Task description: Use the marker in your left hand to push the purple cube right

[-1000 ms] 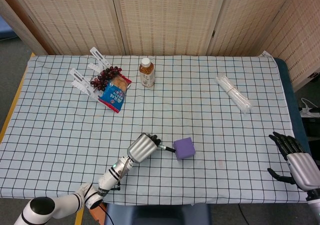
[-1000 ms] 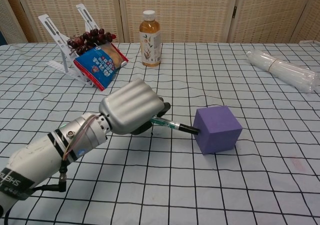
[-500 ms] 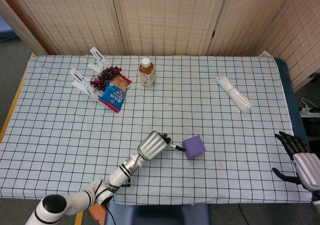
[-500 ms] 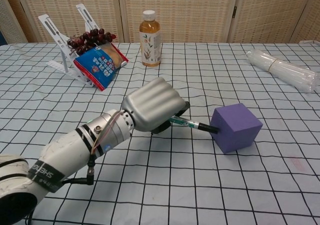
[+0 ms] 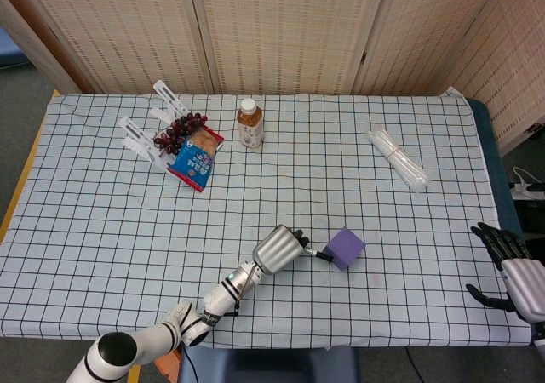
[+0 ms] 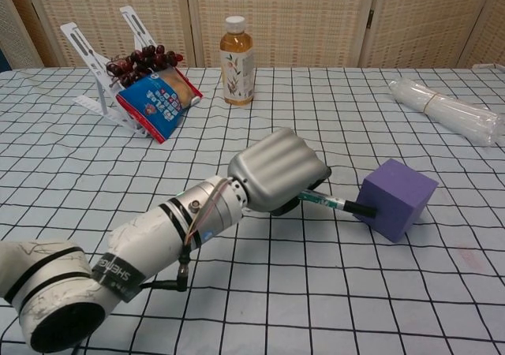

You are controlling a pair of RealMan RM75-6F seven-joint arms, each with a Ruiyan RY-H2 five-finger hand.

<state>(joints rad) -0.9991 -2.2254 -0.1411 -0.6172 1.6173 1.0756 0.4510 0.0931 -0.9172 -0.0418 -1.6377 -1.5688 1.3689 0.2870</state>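
Note:
The purple cube [image 5: 347, 247] [image 6: 397, 198] lies on the checked cloth, turned so one corner faces me. My left hand [image 5: 278, 249] [image 6: 280, 170] grips a marker [image 5: 318, 253] [image 6: 335, 204] just to the cube's left. The marker's black tip touches the cube's left face. My right hand [image 5: 509, 271] hangs off the table's right edge with its fingers spread and nothing in them; the chest view does not show it.
A tea bottle [image 5: 249, 123] [image 6: 237, 61] stands at the back centre. A white rack with grapes and a blue snack bag [image 5: 192, 156] [image 6: 158, 99] sits at the back left. A wrapped bundle of clear tubes [image 5: 398, 158] [image 6: 446, 110] lies at the back right.
My left hand has moved right with the marker, pushing the cube about two grid squares right and turning it. The right hand has shifted slightly.

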